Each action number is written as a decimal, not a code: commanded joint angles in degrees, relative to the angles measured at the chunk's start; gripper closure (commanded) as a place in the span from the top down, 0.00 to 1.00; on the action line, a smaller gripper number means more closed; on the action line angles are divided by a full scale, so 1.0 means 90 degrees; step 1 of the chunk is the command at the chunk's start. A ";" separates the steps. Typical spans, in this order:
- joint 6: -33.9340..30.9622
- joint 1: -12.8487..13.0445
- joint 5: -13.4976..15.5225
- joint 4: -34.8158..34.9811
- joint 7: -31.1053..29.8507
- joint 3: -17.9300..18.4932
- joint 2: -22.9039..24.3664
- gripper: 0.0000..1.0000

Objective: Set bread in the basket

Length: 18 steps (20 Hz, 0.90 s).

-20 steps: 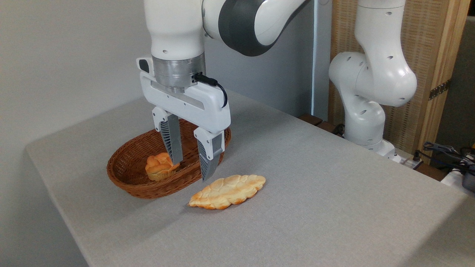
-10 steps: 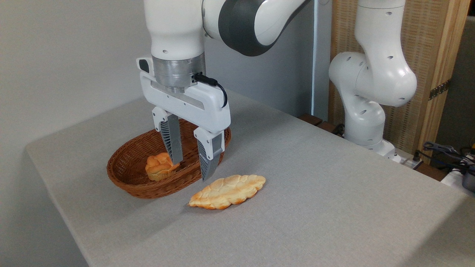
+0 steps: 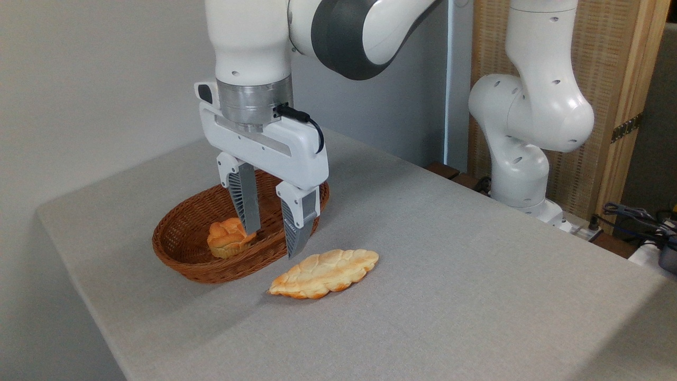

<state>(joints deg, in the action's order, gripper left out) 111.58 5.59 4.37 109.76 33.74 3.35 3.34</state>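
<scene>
The bread (image 3: 323, 273), a long flat braided loaf w/ pale golden top and browned lobed edges, lies flat on the grey table (image 3: 476, 275), outside the basket (image 3: 180, 254). It sits just beside the basket's near-right rim, close but w/ a thin strip of table showing between them. Its long axis runs roughly parallel to the basket's, left tip nearer the camera, right tip farther back.

The basket is oval, shallow, reddish-brown wicker, resting on the table toward its left-rear part. Inside, near the basket's front wall, sits a small round orange knotted bun (image 3: 227, 239).

The gripper (image 3: 268, 242) hangs upright over the basket's right half, fingers pointing straight down. Jaws are parted wide, w/ clear space between them, and hold nothing. In the picture the left finger (image 3: 243, 201) ends over the bun's upper right edge; can't tell if it touches. The right finger crosses in front of the basket's rim, its tip ending just above the bread's upper left part, apart from it as far as can be seen.

Beyond the basket to the right, the arm's white base (image 3: 521, 174) stands at the table's far edge, w/ a woven wood-framed screen (image 3: 619, 106) behind it and some cables (image 3: 629, 214) at far right.
</scene>
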 commanded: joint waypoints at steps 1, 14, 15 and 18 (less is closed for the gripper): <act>-0.0142 0.0053 -0.0056 -0.0067 0.0137 0.0077 0.0049 1.00; -0.0162 0.0053 -0.0066 -0.0057 0.0137 0.0067 0.0049 1.00; -0.0162 0.0053 -0.0066 -0.0057 0.0137 0.0067 0.0049 1.00; -0.0326 0.0053 -0.0075 -0.0048 0.0292 0.0067 0.0030 1.00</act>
<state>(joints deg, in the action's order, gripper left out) 111.56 5.59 4.37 109.75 33.86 3.35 3.33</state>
